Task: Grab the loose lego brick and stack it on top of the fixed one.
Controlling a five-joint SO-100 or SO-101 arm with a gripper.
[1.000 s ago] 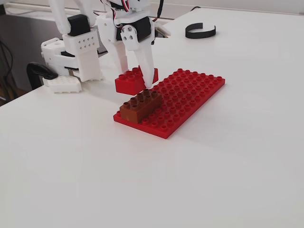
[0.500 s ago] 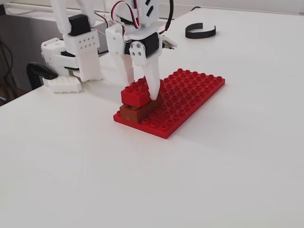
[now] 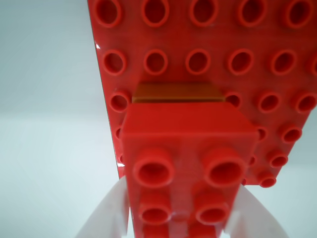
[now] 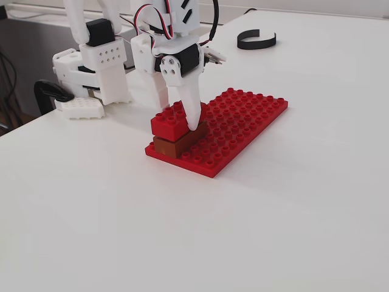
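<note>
While the gripper (image 4: 182, 121) clamps the loose lego brick (image 4: 173, 120) between its white fingers (image 3: 106, 213), the brick sits directly on the fixed one (image 4: 172, 145), its long sides aligned so the studs can engage. The wrist view shows only a thin brown strip of the fixed one (image 3: 176, 92) beyond the red brick's far edge. Both bricks occupy the near-left corner of the red baseplate (image 4: 243, 121), which anchors the lower brick against the downward press.

A smooth white table (image 4: 285, 201) fills most of the fixed view under soft, even light. At its far edge lies an open black plastic ring (image 4: 256, 40); the far left is dark and indistinct.
</note>
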